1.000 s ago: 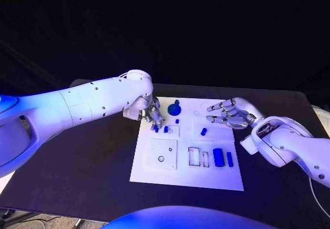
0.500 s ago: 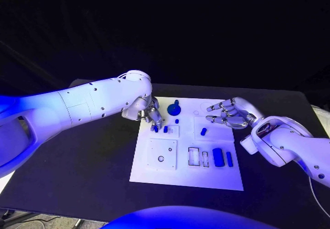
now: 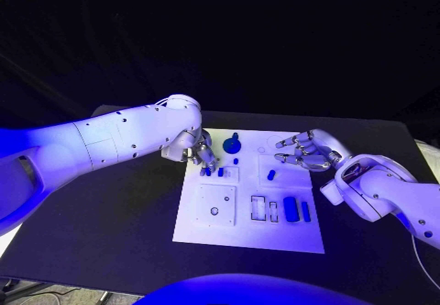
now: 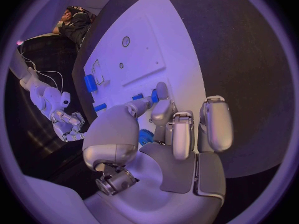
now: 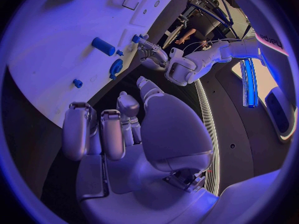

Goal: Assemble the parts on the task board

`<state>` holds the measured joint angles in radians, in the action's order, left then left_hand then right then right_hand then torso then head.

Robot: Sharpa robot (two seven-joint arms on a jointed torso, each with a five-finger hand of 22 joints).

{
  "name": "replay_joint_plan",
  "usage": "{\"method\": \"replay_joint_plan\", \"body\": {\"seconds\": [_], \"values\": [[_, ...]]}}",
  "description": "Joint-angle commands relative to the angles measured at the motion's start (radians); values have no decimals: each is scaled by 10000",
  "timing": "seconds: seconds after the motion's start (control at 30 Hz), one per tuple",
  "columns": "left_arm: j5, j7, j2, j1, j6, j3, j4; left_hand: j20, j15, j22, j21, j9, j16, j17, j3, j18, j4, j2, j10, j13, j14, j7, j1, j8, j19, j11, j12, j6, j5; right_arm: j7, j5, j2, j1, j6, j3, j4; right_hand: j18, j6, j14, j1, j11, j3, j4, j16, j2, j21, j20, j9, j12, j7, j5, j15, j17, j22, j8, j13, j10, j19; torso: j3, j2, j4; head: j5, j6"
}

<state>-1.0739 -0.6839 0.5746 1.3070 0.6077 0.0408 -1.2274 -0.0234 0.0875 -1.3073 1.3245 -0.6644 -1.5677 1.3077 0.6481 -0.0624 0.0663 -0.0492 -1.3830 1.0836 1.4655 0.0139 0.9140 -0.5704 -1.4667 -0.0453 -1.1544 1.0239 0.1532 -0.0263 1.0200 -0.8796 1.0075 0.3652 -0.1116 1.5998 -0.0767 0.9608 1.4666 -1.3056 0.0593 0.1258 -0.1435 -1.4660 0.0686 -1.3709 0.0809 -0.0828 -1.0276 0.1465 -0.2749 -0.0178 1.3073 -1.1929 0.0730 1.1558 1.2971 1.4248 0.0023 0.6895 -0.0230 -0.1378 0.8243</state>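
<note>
Black table [image 3: 119, 210], task board [image 3: 247, 235] unchanged vs earlier; left hand [image 3: 198, 154] still pinching small blue part [image 3: 208, 170], right hand [image 3: 305, 152] still curled.

Left robot hand [image 3: 200, 154] fingers down; right robot hand [image 3: 305, 152] curled (empty).

Black table [image 3: 119, 222], dark backdrop, blue-violet light

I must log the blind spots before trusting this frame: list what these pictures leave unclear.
- Left hand fingertips, head view: they cover the small blue peg, so a grip cannot be confirmed.
- Left wrist view: the fingers hide that contact.
- Blue gear: too small to tell if seated.
</note>
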Motion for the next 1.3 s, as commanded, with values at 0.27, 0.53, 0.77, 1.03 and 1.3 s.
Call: {"method": "replay_joint_plan", "body": {"seconds": [0.27,0.53,0.77,1.03,1.3], "values": [[-85,23,37,-47,-18,17,-143,49,59,-1179,36,11,-31,2631,-50,64,-3,-36,-50,45,1053,35,-41,60,-184,-10,-96,69,-24,-32,94,20,-8,-134,1,-6,24,70,676,-14,-30,-57,21,50,-92,45,-6,10,-37,4,-48,-39,933,10,1,-13,-20,-39,-1,4,0,2,9],[-171,85,51,-49,-497,3,-166,60,73,-1203,48,19,-31,2631,-488,69,236,-130,-91,62,1053,21,-347,90,-202,-24,-96,170,-45,-46,93,24,-8,-141,1,-10,23,71,675,-19,-30,-60,22,52,-92,48,-6,10,-34,4,-55,-40,931,15,1,-17,-23,-41,4,7,-5,-2,0],[-262,102,61,-50,-623,-1,-119,59,66,-1206,11,38,-31,2631,-1339,65,650,-284,-84,35,1053,23,-697,156,-197,-18,-41,247,-68,-64,92,20,-8,-154,1,-10,20,72,672,-14,-27,-87,11,65,-79,58,-7,12,-19,5,-81,-39,916,29,0,-33,-36,-47,8,1,0,-1,-5],[-276,118,142,-54,-730,-27,-174,61,68,-1218,5,43,-31,2631,-1725,66,778,-299,-87,39,1053,16,-692,192,-201,-21,-28,267,-68,-69,92,26,-9,-150,1,-17,20,72,672,-11,-27,-90,9,65,-77,58,-7,12,-19,6,-82,-39,917,29,-1,-33,-36,-47,3,0,-8,-3,-12],[-331,142,413,-51,-933,-72,-388,63,70,-1222,3,44,-31,2631,-1865,66,818,-306,-85,30,1053,13,-668,205,-202,-23,-13,274,-65,-72,91,31,-9,-143,1,-39,21,71,672,-6,-27,-97,4,67,-76,56,-6,13,-15,6,-92,-38,914,25,-1,-37,-39,-45,7,-2,-3,7,-17]]}}
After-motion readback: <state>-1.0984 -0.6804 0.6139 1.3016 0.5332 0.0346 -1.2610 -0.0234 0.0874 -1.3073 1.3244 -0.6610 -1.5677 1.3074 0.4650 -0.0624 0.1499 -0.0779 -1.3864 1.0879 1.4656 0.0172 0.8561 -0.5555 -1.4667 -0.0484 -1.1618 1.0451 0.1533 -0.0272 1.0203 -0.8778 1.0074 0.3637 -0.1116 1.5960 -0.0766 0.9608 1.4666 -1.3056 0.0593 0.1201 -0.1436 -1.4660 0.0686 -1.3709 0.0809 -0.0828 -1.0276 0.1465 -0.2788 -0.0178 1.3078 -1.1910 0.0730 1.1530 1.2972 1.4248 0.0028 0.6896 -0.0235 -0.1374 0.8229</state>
